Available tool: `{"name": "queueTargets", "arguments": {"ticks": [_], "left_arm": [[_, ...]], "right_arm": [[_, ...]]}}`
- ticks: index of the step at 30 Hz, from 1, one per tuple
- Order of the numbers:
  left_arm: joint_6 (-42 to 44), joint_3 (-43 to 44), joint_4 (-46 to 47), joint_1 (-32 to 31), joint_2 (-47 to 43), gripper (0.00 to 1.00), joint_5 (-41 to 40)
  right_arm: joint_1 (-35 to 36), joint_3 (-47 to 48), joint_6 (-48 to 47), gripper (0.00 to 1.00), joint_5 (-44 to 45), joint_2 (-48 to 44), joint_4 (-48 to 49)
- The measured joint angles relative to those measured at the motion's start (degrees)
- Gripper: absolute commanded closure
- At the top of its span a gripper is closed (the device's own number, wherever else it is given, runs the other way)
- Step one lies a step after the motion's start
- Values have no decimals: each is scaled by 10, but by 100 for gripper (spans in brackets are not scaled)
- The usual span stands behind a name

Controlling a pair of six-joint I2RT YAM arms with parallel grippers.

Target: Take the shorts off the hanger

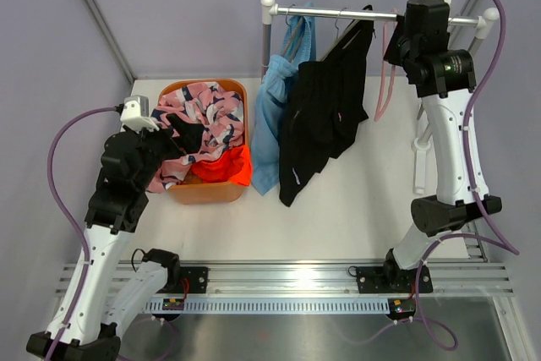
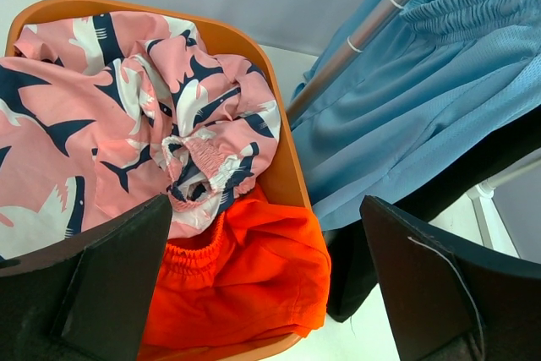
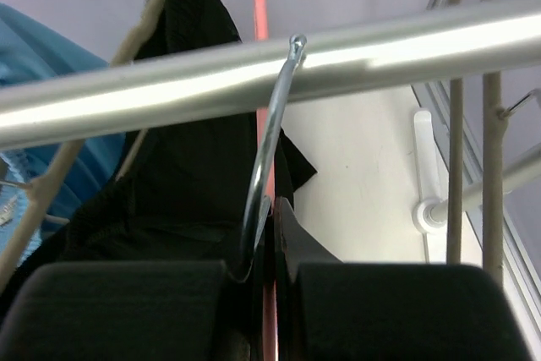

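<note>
Fabric this thin should handle light and limp: the black shorts [image 1: 325, 116] and light blue shorts [image 1: 270, 116] droop from hangers on the rail [image 1: 338, 14], so I judge a pinch at the bunched waistband the surest hold. The pink shorts [image 1: 203, 116] and orange shorts [image 1: 232, 166] lie crumpled in the basket [image 1: 207, 194]. The right tool [image 3: 269, 209] is pinched closed on a wire hanger hook [image 3: 272, 124] just beneath the rail, while the left tool [image 2: 266, 276] hangs wide open above the basket, holding nothing.
</note>
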Motion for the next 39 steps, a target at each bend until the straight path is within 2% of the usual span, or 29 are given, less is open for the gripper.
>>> {"name": "queueTargets", "arguments": {"ticks": [7, 15, 25, 39], "left_arm": [[1, -9, 0, -1, 0, 1, 3], [3, -11, 1, -2, 7, 1, 6], [3, -12, 0, -2, 16, 1, 9], [3, -14, 0, -3, 20, 1, 15]], "right_arm": [[-14, -20, -1, 100, 2, -3, -1], [-34, 81, -1, 100, -2, 63, -2], [-54, 103, -1, 100, -12, 111, 0], [-61, 9, 3, 100, -19, 79, 89]]}}
